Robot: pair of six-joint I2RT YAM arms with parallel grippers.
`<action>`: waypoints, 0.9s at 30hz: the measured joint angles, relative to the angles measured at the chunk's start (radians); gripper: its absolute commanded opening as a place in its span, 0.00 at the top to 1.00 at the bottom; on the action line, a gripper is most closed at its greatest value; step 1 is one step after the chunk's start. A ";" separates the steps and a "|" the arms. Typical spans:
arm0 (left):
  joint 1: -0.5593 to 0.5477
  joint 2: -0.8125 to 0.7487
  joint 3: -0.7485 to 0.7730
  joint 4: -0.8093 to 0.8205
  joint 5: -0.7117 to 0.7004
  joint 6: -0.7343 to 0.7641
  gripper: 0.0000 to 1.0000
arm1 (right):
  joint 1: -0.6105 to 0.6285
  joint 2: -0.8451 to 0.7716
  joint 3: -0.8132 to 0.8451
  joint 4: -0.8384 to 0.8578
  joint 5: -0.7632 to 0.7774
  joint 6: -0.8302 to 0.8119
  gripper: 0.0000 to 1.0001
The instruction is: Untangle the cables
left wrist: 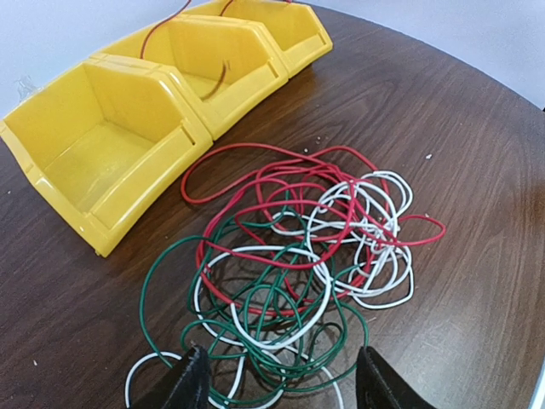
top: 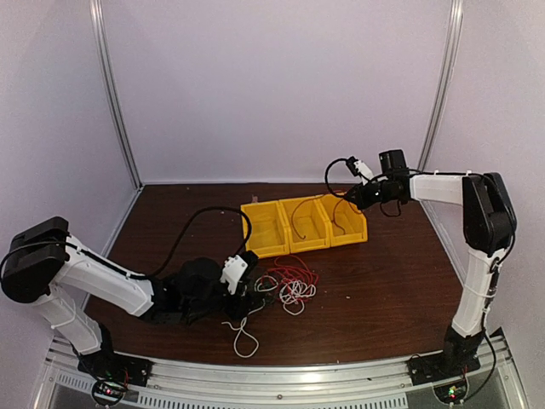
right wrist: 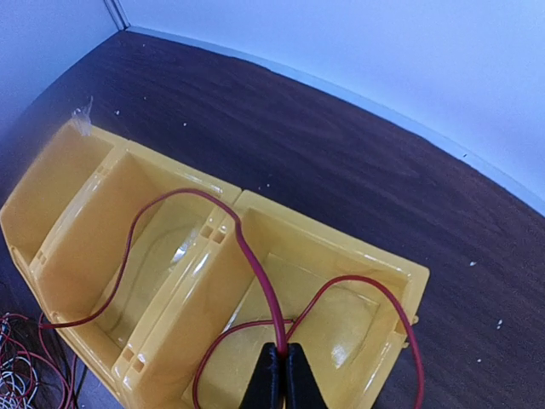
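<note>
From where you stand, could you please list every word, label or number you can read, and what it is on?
None to read: no text shows on the yellow bins, the cables, the table, the left arm or the right arm.

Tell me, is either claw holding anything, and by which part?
The right gripper pinches a red cable partway along its length; the left gripper, open, holds nothing.

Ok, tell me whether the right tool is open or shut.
Shut: the right tool has its fingers pressed together, pinching a red cable above a yellow bin.
</note>
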 measured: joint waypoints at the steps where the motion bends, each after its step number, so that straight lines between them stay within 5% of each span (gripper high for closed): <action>1: 0.000 0.000 0.000 0.000 -0.002 0.000 0.41 | 0.003 0.013 0.000 -0.005 -0.003 0.004 1.00; 27: 0.000 0.039 0.010 0.001 -0.008 -0.001 0.40 | 0.042 0.067 0.000 -0.013 -0.148 0.140 1.00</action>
